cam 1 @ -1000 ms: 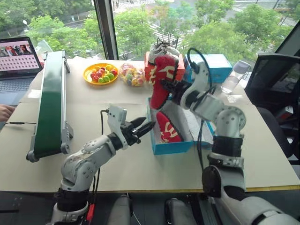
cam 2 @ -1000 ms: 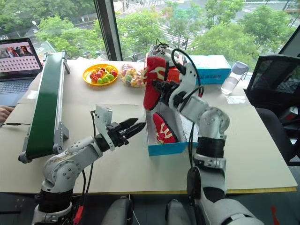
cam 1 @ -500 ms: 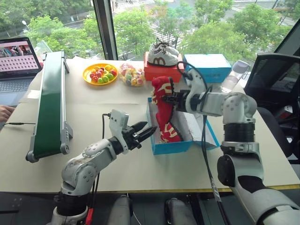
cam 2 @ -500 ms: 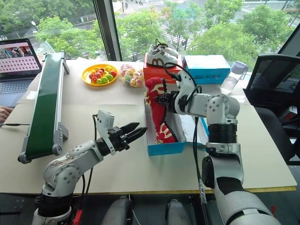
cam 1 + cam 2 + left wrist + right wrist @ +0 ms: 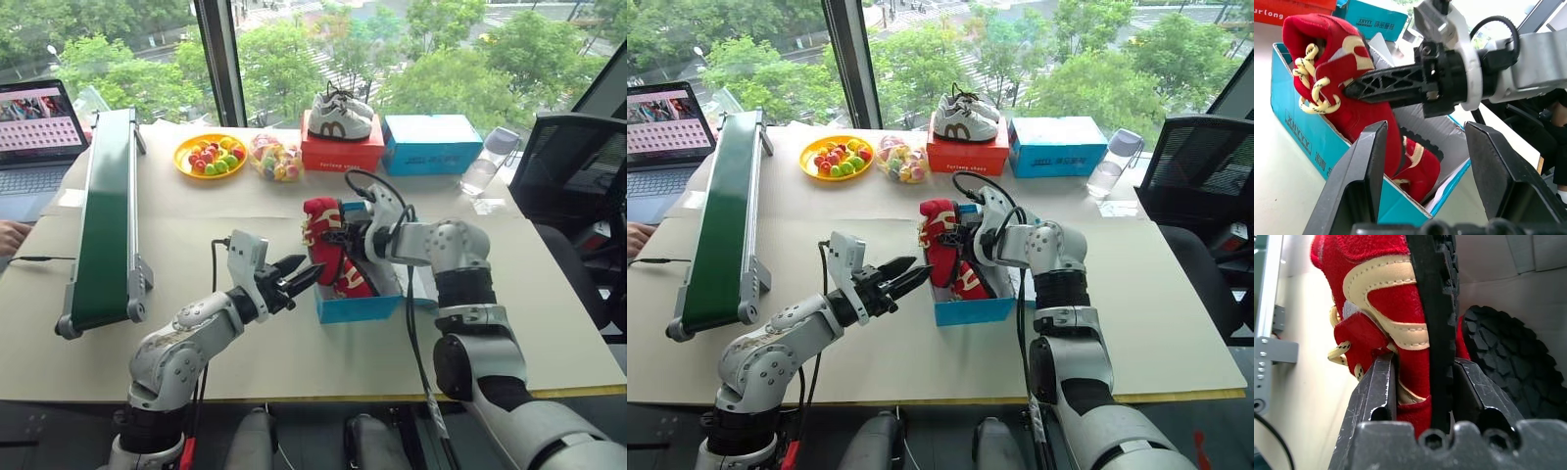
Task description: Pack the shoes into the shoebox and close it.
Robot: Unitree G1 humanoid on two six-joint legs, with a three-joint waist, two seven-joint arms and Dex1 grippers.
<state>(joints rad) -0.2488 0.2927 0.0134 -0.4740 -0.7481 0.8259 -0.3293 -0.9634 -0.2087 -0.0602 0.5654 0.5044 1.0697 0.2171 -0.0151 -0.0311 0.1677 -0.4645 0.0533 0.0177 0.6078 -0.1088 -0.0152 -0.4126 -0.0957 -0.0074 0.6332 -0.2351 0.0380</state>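
Window-side table [image 5: 294,333]; left hand [image 5: 299,275] agape, empty; right hand [image 5: 1422,382] clamped on red shoe [image 5: 323,235].

2 red shoes [image 5: 326,235], 3 shoeboxes [image 5: 355,305], 2 white sneakers [image 5: 339,114].

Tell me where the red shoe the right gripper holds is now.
In the head views, the red shoe hangs clamped in the right gripper at mid-table, partly lowered into the open blue shoebox onto its mate.
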